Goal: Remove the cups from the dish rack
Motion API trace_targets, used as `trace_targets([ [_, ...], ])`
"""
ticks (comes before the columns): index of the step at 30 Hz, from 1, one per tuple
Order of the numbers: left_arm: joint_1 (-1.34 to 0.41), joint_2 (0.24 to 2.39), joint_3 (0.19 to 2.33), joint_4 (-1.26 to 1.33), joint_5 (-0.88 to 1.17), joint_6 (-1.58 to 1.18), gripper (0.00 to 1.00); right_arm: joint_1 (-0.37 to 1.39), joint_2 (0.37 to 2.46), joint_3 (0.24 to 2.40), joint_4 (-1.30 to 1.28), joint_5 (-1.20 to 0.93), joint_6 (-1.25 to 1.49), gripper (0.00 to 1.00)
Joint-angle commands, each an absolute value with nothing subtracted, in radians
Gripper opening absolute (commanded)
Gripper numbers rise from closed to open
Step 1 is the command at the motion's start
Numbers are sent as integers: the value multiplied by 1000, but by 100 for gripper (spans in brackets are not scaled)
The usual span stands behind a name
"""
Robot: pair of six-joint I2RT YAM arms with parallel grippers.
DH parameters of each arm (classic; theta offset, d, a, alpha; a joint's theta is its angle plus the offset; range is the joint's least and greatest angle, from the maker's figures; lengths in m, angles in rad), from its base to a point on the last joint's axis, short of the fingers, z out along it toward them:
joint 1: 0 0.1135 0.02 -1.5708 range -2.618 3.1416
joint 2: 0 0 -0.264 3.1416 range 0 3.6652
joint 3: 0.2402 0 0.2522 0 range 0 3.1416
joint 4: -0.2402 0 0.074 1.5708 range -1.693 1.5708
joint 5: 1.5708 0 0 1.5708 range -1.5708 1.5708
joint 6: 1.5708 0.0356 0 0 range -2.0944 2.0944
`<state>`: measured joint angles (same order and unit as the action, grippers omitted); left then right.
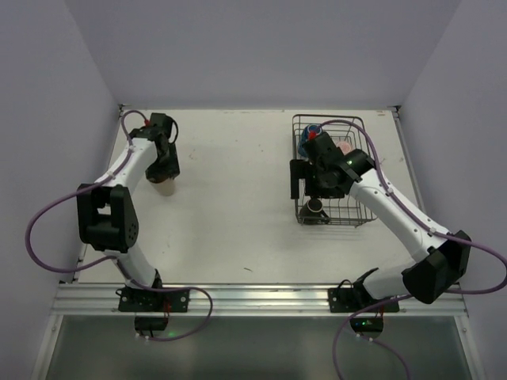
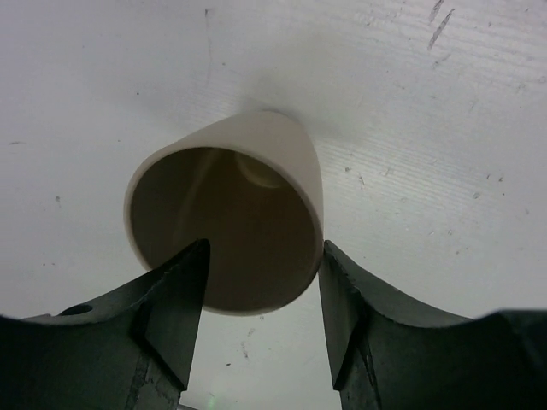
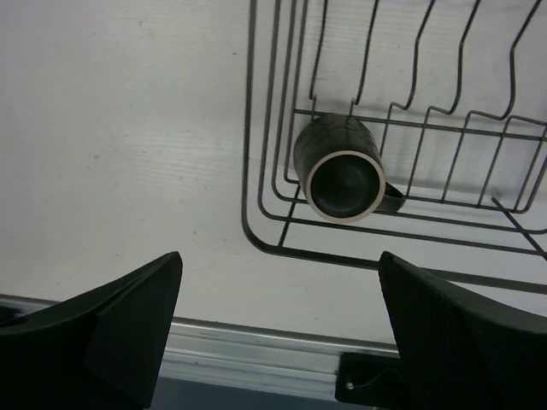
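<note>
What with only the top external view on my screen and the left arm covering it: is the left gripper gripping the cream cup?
Observer: The left wrist view shows the cream cup mouth-up on the table, with the left gripper's fingers apart at its rim. Whether they touch it is unclear.
Operator: And the right gripper over the rack?
Observer: In the right wrist view, the right gripper is wide open with nothing between its fingers.
Operator: What is below it?
Observer: The dark mug, upside down, in a corner of the dish rack, with its handle toward the rack's inside.
</note>
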<state>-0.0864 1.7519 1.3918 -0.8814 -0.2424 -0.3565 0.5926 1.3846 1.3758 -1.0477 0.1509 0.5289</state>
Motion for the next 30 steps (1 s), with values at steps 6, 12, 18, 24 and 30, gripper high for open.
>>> trace_targets([
  [6,-78,1593,1491,-919,-252,-356,63,583,1333,1322,-1071,310,436,99],
  [12,-80,1507,1540,-922,-222,-371,64,578,1312,1318,-1065,301,304,99],
  [18,-83,1389,1510,-823,-134,-370,64,575,1307,1298,-1042,255,184,97],
  [24,-81,1221,1342,-554,233,-380,64,571,1312,1301,-1020,60,8,94],
  [30,-83,1141,1243,-436,405,-407,64,571,1399,1287,-1017,6,-51,91],
])
